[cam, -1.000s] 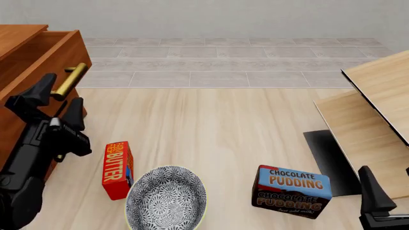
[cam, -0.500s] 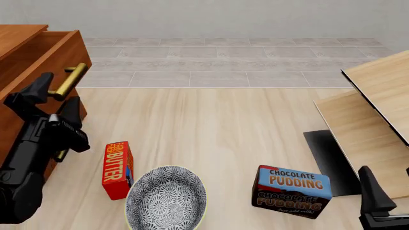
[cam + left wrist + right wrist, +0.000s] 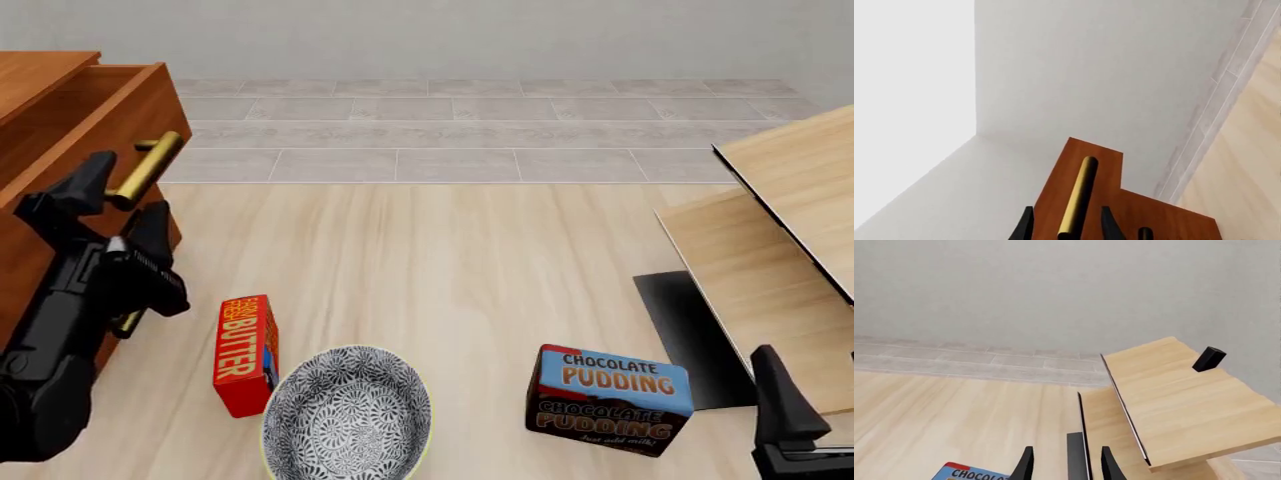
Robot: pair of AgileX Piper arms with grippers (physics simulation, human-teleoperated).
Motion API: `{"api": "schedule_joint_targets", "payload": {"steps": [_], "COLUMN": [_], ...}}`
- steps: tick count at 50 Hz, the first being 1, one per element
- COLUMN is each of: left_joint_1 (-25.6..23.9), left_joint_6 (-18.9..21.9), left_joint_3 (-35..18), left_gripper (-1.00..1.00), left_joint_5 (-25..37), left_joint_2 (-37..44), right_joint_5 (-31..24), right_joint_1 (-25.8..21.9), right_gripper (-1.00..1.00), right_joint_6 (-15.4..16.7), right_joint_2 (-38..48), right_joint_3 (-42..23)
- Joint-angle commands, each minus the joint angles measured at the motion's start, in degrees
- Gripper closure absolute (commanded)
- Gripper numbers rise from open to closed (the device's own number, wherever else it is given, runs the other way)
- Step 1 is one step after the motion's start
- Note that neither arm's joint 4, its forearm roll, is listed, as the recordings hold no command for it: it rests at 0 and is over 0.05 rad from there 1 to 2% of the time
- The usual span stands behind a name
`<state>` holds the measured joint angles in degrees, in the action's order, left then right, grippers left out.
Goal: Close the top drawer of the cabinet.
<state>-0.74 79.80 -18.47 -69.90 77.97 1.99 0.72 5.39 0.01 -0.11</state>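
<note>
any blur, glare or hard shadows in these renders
Front view: sharp throughout, flat even light, no strong cast shadows under the bowl or boxes. Left wrist view: the brass handle shows a soft highlight, no glare. Right wrist view: crisp, evenly lit panels.

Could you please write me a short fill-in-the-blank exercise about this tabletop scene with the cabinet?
1. The top drawer of the cabinet is ____, not shut.
2. The left gripper, fingers spread, straddles the drawer's brass ____.
3. The red box beside the patterned bowl reads ____.
4. The blue box reads chocolate ____.

Missing words: open; handle; butter; pudding
</note>
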Motion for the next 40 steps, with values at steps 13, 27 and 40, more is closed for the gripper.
{"api": "schedule_joint_targets", "payload": {"steps": [13, 27, 40], "left_joint_1": [2.8, 3.6, 4.7], "left_joint_6": [-0.5, -0.6, -0.8], "left_joint_3": [-1.7, -2.0, -1.9], "left_gripper": [-1.00, -1.00, -1.00], "left_joint_5": [0.0, 0.0, 0.0], "left_joint_2": [2.4, 3.1, 3.3], "right_joint_5": [0.0, 0.0, -0.3], "right_joint_1": [0.2, 0.2, -0.1], "right_gripper": [-1.00, -1.00, -1.00], "right_joint_6": [-0.1, 0.0, -0.1], "right_joint_2": [0.0, 0.0, 0.0], "right_joint_3": [0.0, 0.0, 0.1]}}
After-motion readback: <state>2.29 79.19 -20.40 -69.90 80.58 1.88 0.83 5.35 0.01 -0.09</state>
